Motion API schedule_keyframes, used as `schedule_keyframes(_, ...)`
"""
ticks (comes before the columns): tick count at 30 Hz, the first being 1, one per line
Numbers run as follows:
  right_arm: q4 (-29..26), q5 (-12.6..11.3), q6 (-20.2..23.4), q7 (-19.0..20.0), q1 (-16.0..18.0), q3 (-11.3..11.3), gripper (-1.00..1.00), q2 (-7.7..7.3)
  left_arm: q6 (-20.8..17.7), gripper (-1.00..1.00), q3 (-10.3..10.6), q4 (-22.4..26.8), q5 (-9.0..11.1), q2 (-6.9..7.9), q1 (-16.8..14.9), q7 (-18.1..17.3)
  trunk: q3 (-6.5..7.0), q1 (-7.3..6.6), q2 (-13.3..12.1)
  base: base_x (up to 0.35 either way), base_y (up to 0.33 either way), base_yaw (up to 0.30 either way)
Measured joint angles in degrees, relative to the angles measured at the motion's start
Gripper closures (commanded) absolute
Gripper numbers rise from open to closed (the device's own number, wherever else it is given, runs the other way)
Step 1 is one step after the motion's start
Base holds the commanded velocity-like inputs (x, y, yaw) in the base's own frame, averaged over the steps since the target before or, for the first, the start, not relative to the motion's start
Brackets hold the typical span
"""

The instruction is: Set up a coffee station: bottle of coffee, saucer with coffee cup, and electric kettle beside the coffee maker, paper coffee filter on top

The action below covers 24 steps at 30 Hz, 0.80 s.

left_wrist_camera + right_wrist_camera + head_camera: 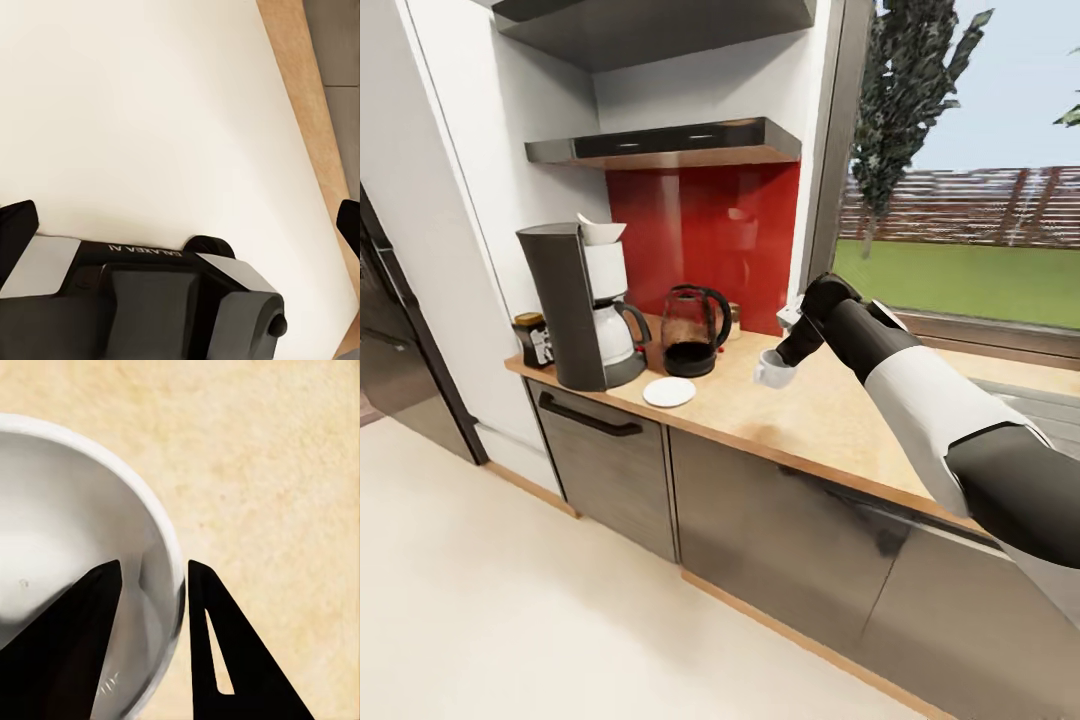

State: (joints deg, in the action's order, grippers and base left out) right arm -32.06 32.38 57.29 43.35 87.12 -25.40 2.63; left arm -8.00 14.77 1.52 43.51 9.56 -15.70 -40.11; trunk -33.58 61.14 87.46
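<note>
Rim pinch: your right gripper (150, 585) is closed on the wall of the small white handled coffee cup (771, 368), one finger inside, one outside, above the light wood-grain countertop (830, 420), right of the flat round white saucer (669, 391). Cup looks light, rigid, glazed, probably slippery and chippable, so set it down gently.

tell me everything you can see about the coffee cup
The coffee cup is small, white, glossy like ceramic, upright and empty inside. The right gripper pinches its rim, one finger inside the wall and one outside. It sits over the light wood countertop, right of the saucer, not on it.
</note>
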Motion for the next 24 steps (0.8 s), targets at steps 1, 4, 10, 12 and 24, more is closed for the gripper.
schedule_keyframes(1,0.0,0.0,0.0,0.0,0.0,0.0,1.0,0.0,0.0,-1.0,0.0,0.0,0.0,0.0,0.0,0.0,0.0,0.0,0.0,0.093,0.295,-0.01)
schedule_keyframes(4,0.0,0.0,0.0,0.0,0.0,0.0,1.0,0.0,0.0,-1.0,0.0,0.0,0.0,0.0,0.0,0.0,0.01,0.0,0.0,0.096,0.304,-0.004)
schedule_keyframes(10,0.0,0.0,0.0,0.0,0.0,0.1,1.0,-0.01,0.0,-1.0,0.0,0.0,0.0,-0.01,0.0,0.0,0.06,0.01,0.0,0.073,0.261,-0.122)
schedule_keyframes(12,0.0,0.0,0.0,0.0,0.0,0.1,1.0,0.0,0.0,-1.0,0.0,0.0,0.0,-0.01,0.0,0.0,0.1,0.01,0.0,0.022,0.094,-0.229)
schedule_keyframes(24,0.0,0.0,0.0,0.0,0.0,0.1,1.0,0.0,0.0,-1.0,0.0,0.0,0.0,0.0,0.0,0.0,0.38,0.01,0.0,0.004,0.134,-0.159)
